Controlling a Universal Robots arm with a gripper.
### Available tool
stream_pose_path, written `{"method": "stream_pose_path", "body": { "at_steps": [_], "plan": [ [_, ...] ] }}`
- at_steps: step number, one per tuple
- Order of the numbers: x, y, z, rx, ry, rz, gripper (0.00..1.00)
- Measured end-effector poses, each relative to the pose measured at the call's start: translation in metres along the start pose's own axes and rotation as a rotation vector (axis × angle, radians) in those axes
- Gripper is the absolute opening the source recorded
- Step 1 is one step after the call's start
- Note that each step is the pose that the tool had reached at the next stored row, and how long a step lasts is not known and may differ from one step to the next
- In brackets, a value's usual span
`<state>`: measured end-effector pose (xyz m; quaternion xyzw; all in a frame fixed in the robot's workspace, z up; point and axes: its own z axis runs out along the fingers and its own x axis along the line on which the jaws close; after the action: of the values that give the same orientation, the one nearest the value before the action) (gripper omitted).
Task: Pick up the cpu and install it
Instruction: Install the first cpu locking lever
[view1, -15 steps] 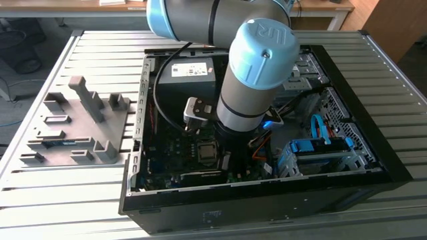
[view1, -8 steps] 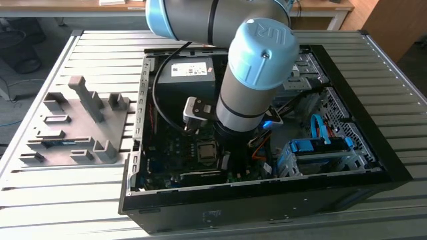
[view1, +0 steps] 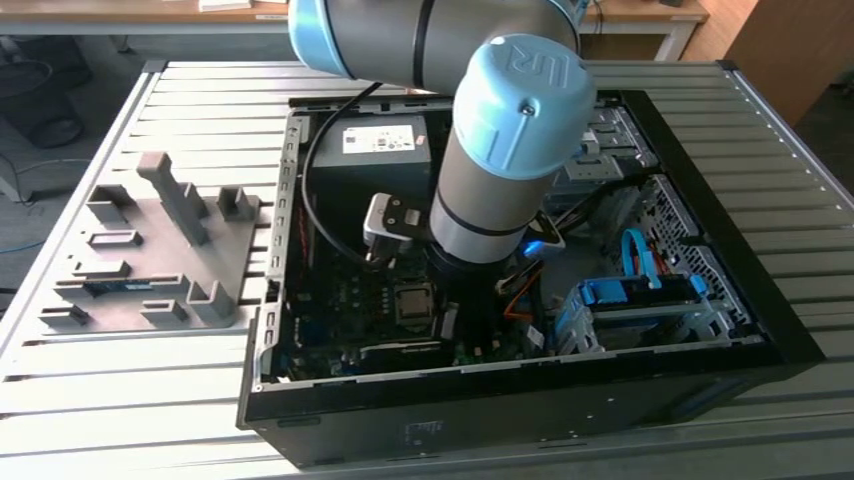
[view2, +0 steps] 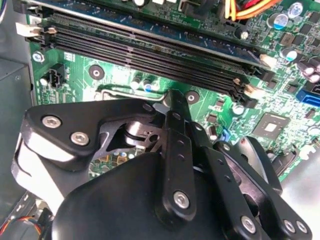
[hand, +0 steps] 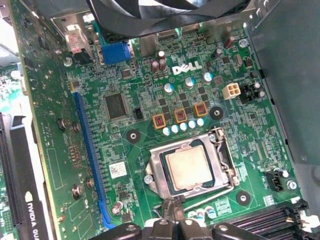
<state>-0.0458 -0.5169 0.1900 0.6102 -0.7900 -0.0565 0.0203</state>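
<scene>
The pincer (hand: 172, 207) hangs low over the board (hand: 50, 165), its tip just beside the near edge of the socket (hand: 222, 150). It is fully shut; nothing is seen held in it. The cpu (hand: 189, 167) lies flat inside the socket, silver top up, with the metal frame around it. In the second wrist view the memory slots (view2: 150, 55) run just beyond the pincer.

I judge that the install step is in hand and almost done: the chip appears already seated and apart from the pincer. This step calls for the chip to sit level and square in the frame, with no push from the side, because the pincer is very near.

Further out, the arm (view1: 501, 170) reaches down into the open case (view1: 534, 410), which lies on the desk (view1: 134, 420). A grey rack (view1: 147, 260) stands on the exterior view's left, close beside the case
</scene>
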Motion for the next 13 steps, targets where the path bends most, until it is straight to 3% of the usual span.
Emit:
{"method": "stream_pose_path", "body": {
  "at_steps": [5, 13],
  "plan": [
    [-0.0001, 0.0008, -0.0049, 0.0005, -0.0003, 0.0, 0.1],
    [0.0021, -0.0004, -0.0042, -0.0003, -0.0001, 0.0, 0.1]
  ]
}}
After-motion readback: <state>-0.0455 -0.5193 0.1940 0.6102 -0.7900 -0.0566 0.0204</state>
